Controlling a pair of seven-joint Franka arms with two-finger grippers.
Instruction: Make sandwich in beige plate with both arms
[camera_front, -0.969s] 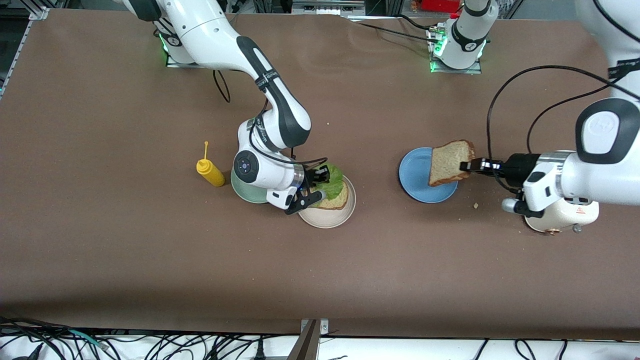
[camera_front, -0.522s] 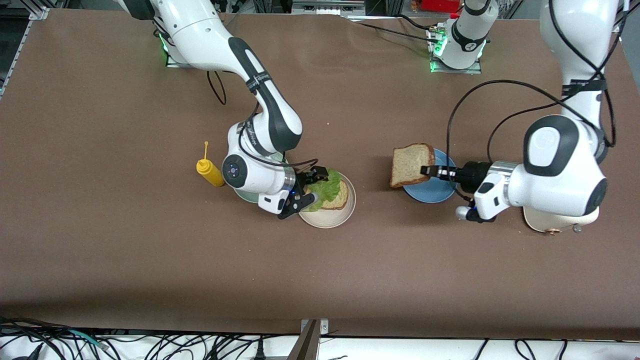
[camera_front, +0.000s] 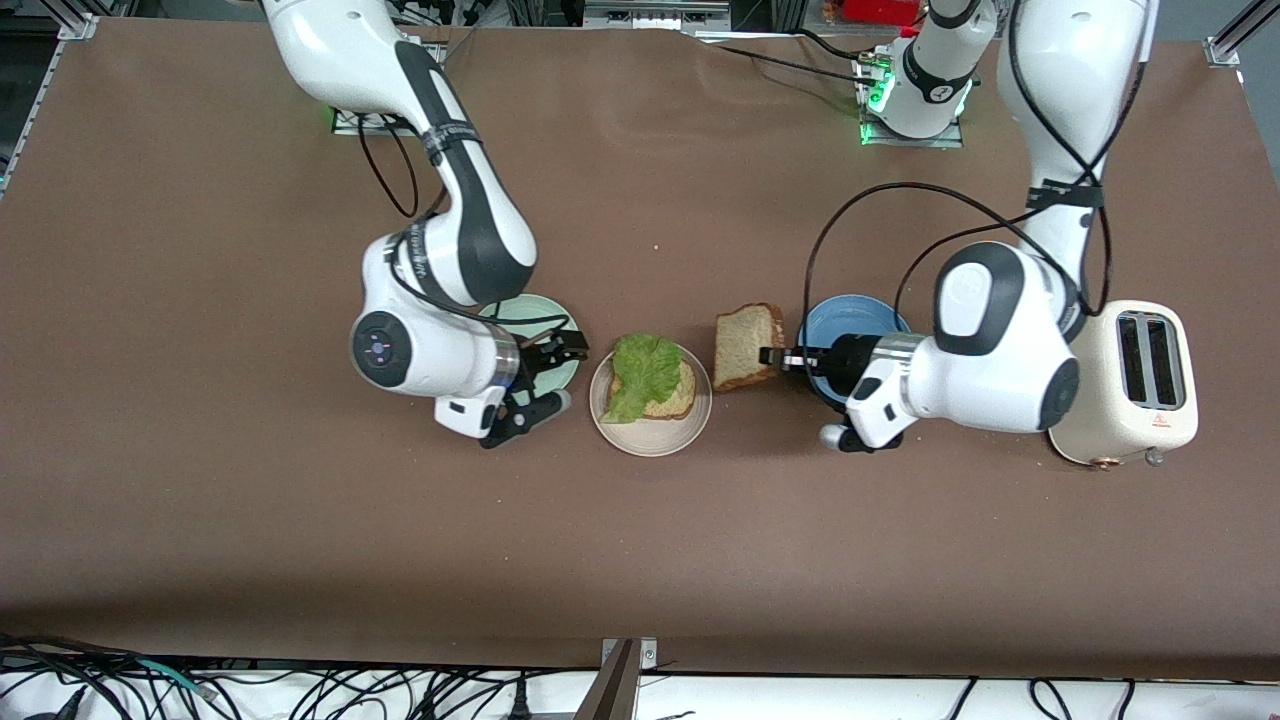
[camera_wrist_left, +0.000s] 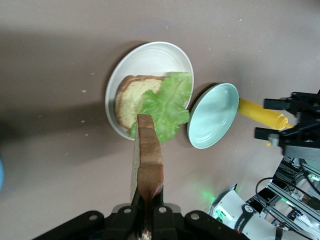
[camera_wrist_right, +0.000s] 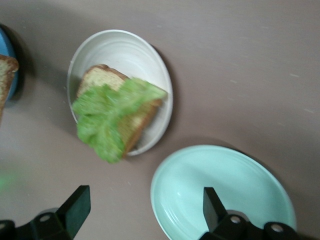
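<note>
The beige plate holds one bread slice with a green lettuce leaf on top. My left gripper is shut on a second bread slice, held on edge over the table between the blue plate and the beige plate. In the left wrist view this held slice points at the lettuce and the plate. My right gripper stands open and holds nothing, over the rim of the mint green plate beside the beige plate. The right wrist view shows the plate, the lettuce and the mint green plate.
The mint green plate lies toward the right arm's end, partly under that arm. A blue plate and a cream toaster stand toward the left arm's end. A yellow mustard bottle lies beside the mint green plate.
My right gripper opened, left the lettuce on the bread and drew back over the mint green plate. My left arm carried its slice from over the blue plate toward the beige plate.
</note>
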